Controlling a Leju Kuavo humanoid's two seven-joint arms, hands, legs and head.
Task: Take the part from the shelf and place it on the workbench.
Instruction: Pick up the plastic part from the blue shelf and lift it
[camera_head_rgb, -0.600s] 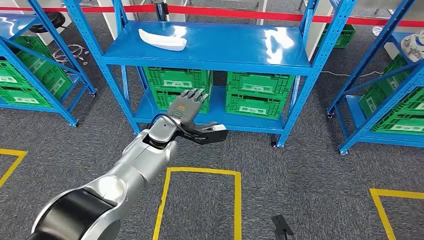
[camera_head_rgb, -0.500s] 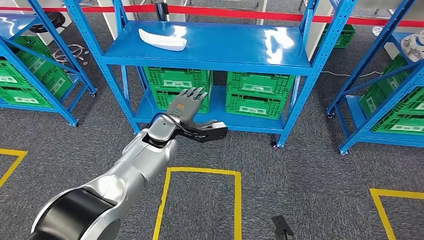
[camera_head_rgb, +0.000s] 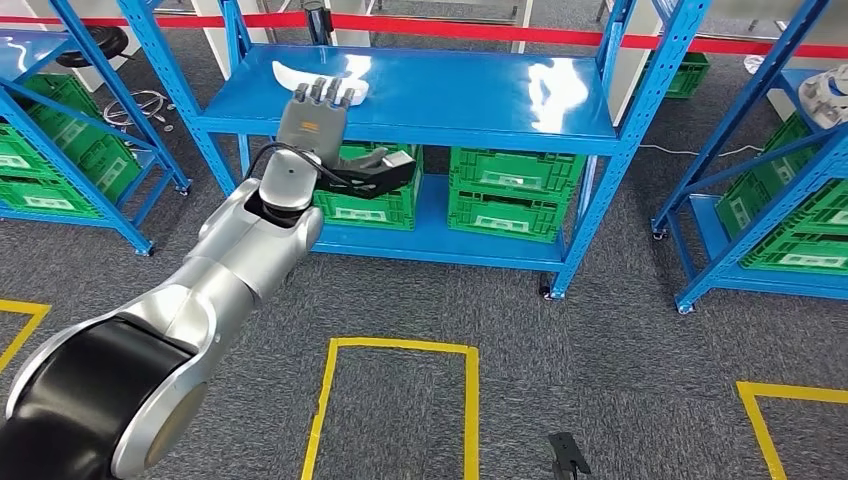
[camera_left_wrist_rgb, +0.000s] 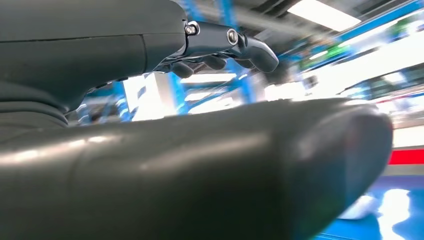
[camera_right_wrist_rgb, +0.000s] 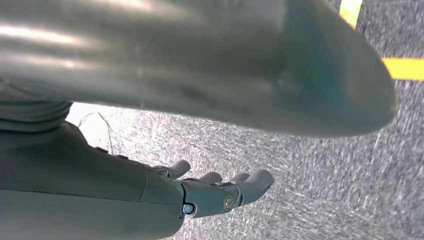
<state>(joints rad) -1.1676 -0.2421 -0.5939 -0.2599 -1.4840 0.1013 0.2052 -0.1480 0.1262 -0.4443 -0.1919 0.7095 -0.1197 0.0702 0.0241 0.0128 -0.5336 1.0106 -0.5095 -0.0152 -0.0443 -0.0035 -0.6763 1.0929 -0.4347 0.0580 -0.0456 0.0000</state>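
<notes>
Looking from the head camera, you see the left robot hand (camera_head_rgb: 312, 122) raised in front of the blue shelf (camera_head_rgb: 450, 95), fingers spread and holding nothing, its fingertips (camera_head_rgb: 322, 92) overlapping the near edge of the white part (camera_head_rgb: 300, 76); whether they touch it you cannot tell. That part lies on the shelf's top board near its left end, above green crates (camera_head_rgb: 515, 192). Your right robot hand (camera_right_wrist_rgb: 150, 192) hangs over grey carpet (camera_right_wrist_rgb: 300, 175), fingers loosely apart and empty.
</notes>
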